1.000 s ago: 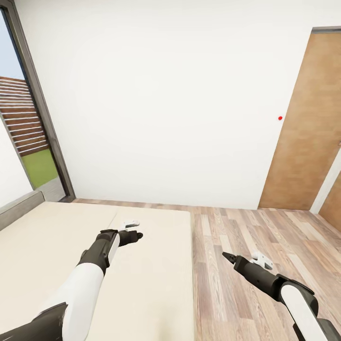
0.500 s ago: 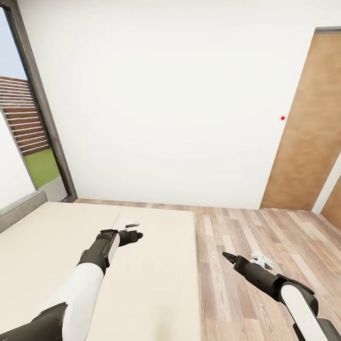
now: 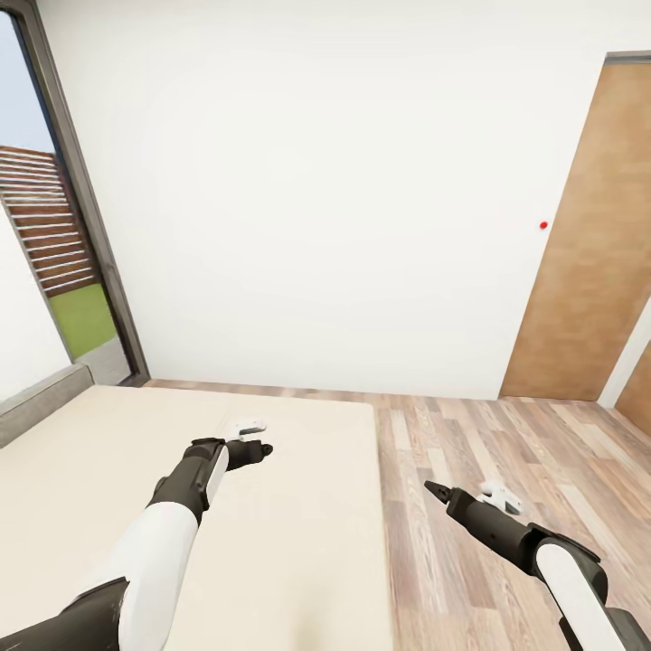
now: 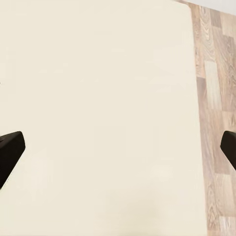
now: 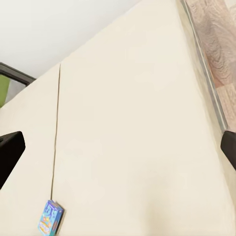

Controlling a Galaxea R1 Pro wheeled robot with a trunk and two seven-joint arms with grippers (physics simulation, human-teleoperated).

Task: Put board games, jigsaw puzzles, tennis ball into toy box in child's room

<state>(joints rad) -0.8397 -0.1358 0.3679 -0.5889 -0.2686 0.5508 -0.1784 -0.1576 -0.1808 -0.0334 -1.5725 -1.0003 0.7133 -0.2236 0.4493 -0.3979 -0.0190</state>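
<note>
On my right wrist feed, a small blue board game (image 5: 50, 218) lies on the bed (image 5: 137, 147), its print too small to read and its lower end cut by the frame edge. Both wrist feeds clip each end effector's fingertips at the sides. On the head feed, the bed (image 3: 298, 542) runs off the bottom and left.
</note>
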